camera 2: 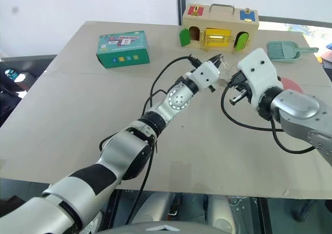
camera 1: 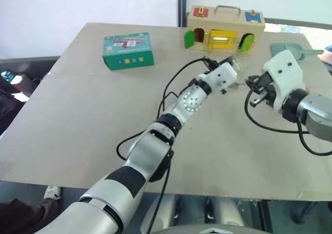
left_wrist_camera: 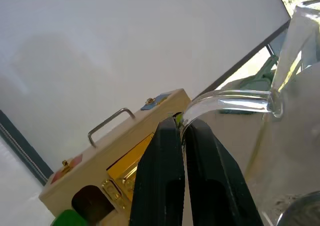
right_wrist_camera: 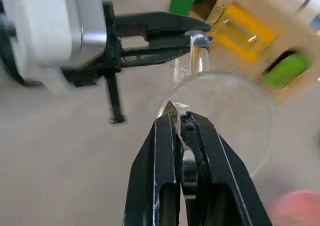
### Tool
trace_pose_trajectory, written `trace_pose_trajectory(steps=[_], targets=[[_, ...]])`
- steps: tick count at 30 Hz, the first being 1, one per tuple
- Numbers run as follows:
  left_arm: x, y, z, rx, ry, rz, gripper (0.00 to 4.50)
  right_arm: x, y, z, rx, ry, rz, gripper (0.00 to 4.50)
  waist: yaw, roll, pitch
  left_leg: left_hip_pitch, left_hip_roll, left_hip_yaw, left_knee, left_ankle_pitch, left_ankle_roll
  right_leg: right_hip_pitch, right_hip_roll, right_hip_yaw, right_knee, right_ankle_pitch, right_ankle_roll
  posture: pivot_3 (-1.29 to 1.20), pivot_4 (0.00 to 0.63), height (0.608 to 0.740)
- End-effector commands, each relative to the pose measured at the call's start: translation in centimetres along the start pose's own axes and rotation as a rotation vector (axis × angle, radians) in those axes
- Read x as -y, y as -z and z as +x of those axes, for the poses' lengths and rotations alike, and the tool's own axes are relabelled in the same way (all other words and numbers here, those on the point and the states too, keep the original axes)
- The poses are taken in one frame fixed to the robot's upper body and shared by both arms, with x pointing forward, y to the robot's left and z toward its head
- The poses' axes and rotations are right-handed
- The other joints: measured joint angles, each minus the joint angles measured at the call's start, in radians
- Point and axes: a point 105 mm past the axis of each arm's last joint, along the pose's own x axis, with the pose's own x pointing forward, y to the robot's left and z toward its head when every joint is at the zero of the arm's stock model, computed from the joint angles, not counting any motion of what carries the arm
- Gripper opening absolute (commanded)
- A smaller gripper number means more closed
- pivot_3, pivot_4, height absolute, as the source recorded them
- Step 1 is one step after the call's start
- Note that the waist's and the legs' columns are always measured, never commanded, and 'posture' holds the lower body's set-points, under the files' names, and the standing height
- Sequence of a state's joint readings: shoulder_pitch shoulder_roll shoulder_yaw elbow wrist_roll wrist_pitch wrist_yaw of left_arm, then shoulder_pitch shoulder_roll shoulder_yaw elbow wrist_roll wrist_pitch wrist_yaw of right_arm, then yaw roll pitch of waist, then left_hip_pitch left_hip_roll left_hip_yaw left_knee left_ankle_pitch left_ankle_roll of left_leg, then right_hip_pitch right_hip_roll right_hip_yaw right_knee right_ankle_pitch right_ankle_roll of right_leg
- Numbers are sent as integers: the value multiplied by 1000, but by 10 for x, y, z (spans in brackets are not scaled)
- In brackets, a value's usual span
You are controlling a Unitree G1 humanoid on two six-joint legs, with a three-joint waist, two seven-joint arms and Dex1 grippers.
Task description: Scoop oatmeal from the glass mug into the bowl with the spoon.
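Note:
My left gripper (left_wrist_camera: 182, 126) is shut on the curved handle of the clear glass mug (left_wrist_camera: 226, 100), holding it over the middle of the table beside the right hand. In the right wrist view the glass mug (right_wrist_camera: 225, 103) sits just beyond my right gripper (right_wrist_camera: 180, 117). That gripper is shut on the silver spoon (right_wrist_camera: 189, 163), whose end reaches the mug's near rim. The pink bowl (camera 2: 291, 83) peeks out behind the right hand, mostly hidden. I cannot make out the oatmeal.
A wooden lock box (camera 1: 223, 31) with coloured doors stands at the table's far edge. A green carton (camera 1: 128, 50) lies at the far left and a teal dustpan (camera 2: 285, 51) at the far right. Black cables loop off both wrists.

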State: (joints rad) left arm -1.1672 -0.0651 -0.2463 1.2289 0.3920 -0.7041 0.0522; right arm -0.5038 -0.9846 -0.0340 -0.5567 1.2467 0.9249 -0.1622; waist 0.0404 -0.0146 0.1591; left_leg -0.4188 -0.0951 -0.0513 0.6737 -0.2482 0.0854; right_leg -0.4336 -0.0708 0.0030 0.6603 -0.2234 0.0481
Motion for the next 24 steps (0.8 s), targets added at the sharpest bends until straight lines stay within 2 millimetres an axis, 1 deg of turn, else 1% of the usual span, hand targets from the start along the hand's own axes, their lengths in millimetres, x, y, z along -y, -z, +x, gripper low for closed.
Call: trace_pose_trajectory(steps=[1,3,5,7,9,12,18,24], targets=[[-16,-33,12,137,-79,0,22,-17,-11,-4,56,-144,402,0,-1,0,0,0,0,0,0,0,0,0,0,0,1,0,0,0,150,740],[-16,-30,10,130,-81,-1,22,-8,-23,-6,117,-130,607,0,0,0,0,0,0,0,0,0,0,0,0,1,1,0,0,0,150,740],[-16,-28,9,124,-83,-2,22,1,-30,-8,160,-106,722,0,-1,0,0,0,0,0,0,0,0,0,0,0,1,0,0,0,150,740],[-16,-25,7,112,-84,-3,22,17,-41,-13,253,-59,845,0,-1,0,0,0,0,1,0,0,0,0,0,1,1,0,0,0,150,740],[-16,-20,6,94,-89,-11,22,33,-45,-21,324,-2,929,0,-1,0,0,0,0,1,0,0,0,0,0,1,1,0,0,0,150,740],[-17,-13,4,62,-92,-19,22,42,-45,-31,382,41,982,0,0,0,0,0,0,1,0,0,0,0,0,1,1,0,1,0,150,740],[-13,-3,2,10,-65,-8,22,46,-44,-43,435,89,1023,0,-5,1,0,0,0,2,0,0,1,0,1,2,2,0,1,0,150,740],[-7,2,1,-18,-38,-10,22,52,-41,-53,463,141,1032,0,-5,1,-1,1,0,3,0,0,1,0,1,2,2,0,1,0,150,740]])
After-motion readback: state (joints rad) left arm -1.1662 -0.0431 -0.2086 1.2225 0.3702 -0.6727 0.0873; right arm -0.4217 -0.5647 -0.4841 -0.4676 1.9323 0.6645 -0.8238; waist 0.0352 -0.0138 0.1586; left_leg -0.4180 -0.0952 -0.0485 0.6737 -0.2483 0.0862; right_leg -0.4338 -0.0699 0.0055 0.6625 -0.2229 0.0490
